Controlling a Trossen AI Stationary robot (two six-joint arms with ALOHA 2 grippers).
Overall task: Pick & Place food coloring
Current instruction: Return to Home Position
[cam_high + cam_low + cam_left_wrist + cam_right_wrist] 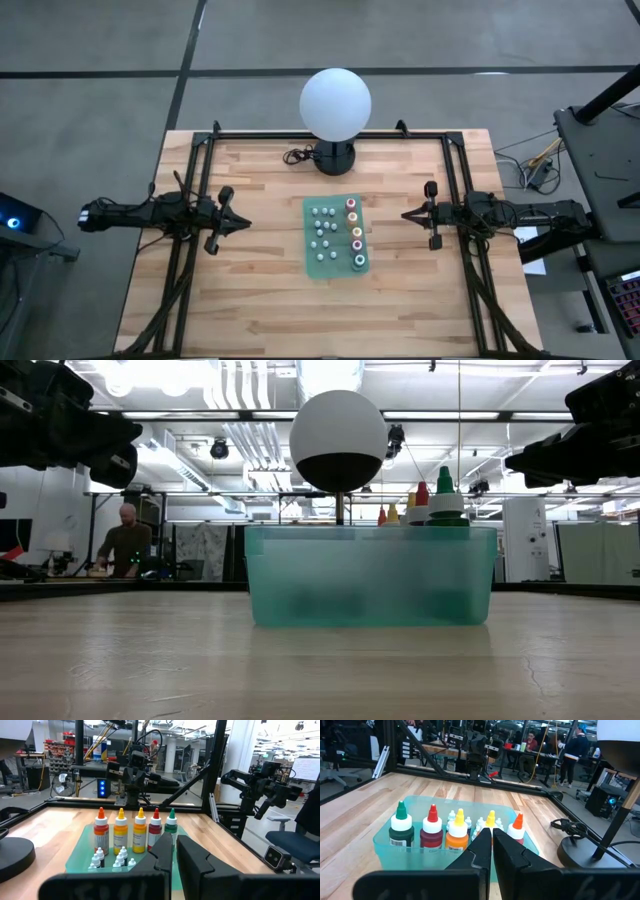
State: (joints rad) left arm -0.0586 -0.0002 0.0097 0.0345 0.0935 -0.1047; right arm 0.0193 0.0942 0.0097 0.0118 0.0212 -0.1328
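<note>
The near edge of the desk [300, 320] carries nothing; at about the desk's middle stands the green bin [370, 580], and every food coloring bottle in view is inside it; the five tall bottles [355, 233] line the wall facing the right edge, the small whitish bottles [323, 230] cluster on the side facing the left edge, all upright; gathered like this, the sorting looks finished. Level with the bin, the left pincer [243, 222] hangs above the desk near the left edge, closed on nothing and aimed inward; the right pincer [405, 213] mirrors it near the right edge, also closed and empty; both arms lie stretched flat, which reads as a parked rest pose clear of the bin. The globe lamp [335, 100] stands at the far edge.
</note>
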